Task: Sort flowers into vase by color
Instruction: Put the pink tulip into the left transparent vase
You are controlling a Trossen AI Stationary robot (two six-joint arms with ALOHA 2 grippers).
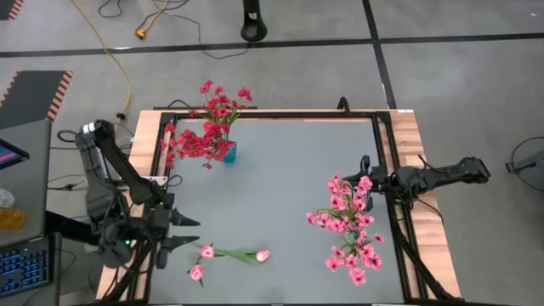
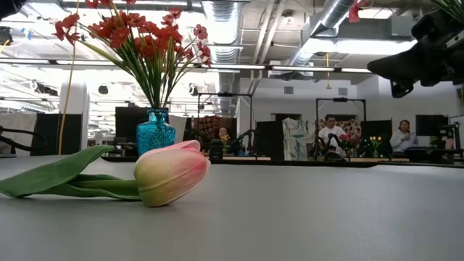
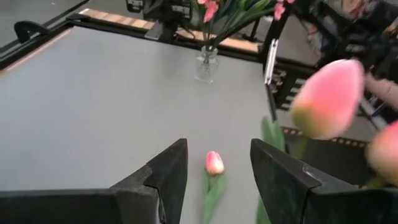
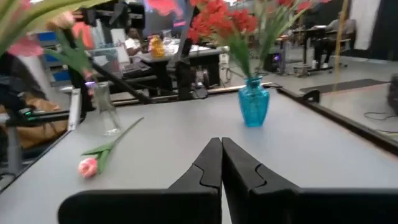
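A blue vase (image 1: 228, 153) at the far left holds the red flowers (image 1: 208, 127). At the right, pink flowers (image 1: 348, 225) stand in a clear vase (image 3: 207, 64). A single pale pink tulip lies on the table near the front edge, its bud (image 3: 214, 163) resting on its side. Two more buds (image 3: 326, 96) show large and blurred beside my left gripper (image 1: 189, 231). That gripper hovers open just left of the tulip, with nothing between its fingers. My right gripper (image 4: 221, 149) is shut and empty at the table's right edge, beside the pink flowers.
A black frame rail (image 1: 280, 116) and wooden borders (image 1: 140, 136) run round the grey table. A keyboard and screen (image 1: 21, 255) sit left of the table. In the low view, people (image 2: 330, 134) sit at desks in the room behind.
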